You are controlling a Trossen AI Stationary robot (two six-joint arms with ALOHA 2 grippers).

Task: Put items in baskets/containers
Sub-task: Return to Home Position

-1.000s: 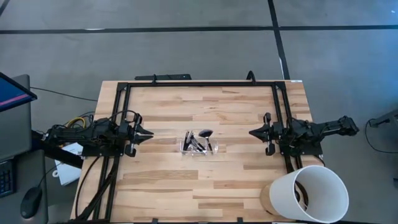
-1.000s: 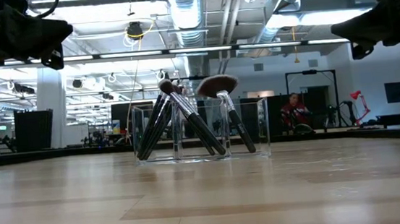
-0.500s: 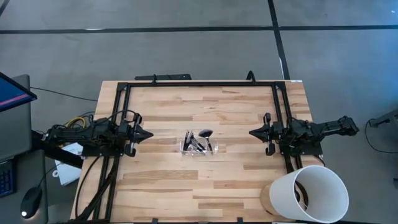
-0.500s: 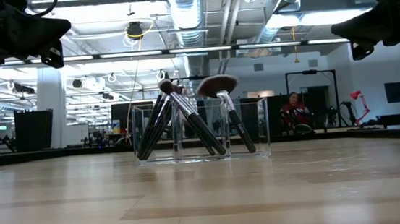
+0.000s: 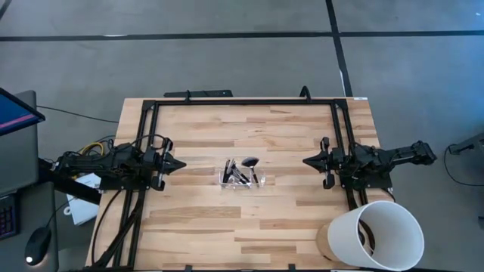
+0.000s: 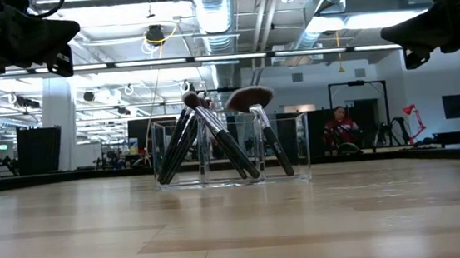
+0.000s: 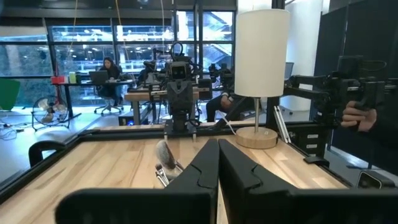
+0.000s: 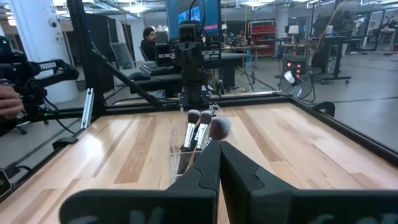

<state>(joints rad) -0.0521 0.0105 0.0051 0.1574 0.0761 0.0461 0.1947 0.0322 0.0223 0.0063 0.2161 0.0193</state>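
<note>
A small clear tray (image 5: 242,180) (image 6: 297,146) stands at the middle of the table. Several dark-handled brushes (image 5: 240,171) (image 6: 206,139) lean in it with their handle ends down and their heads above its rim. One of them has a wide fan head (image 6: 249,98). My left gripper (image 5: 184,163) (image 7: 217,152) hovers shut at the table's left side, pointing level at the tray from well short of it. My right gripper (image 5: 305,160) (image 8: 219,152) hovers shut at the right side, also pointing at the tray. Neither holds anything.
A large white lamp (image 5: 376,236) stands at the table's near right corner. A black frame rail (image 5: 242,101) runs along the far edge and down both sides. Bare wood lies around the tray. People sit in the room beyond (image 6: 340,128).
My left gripper has shut the small gap left between its fingers, staying where it was. The tray, the brushes and the right arm have kept still.
</note>
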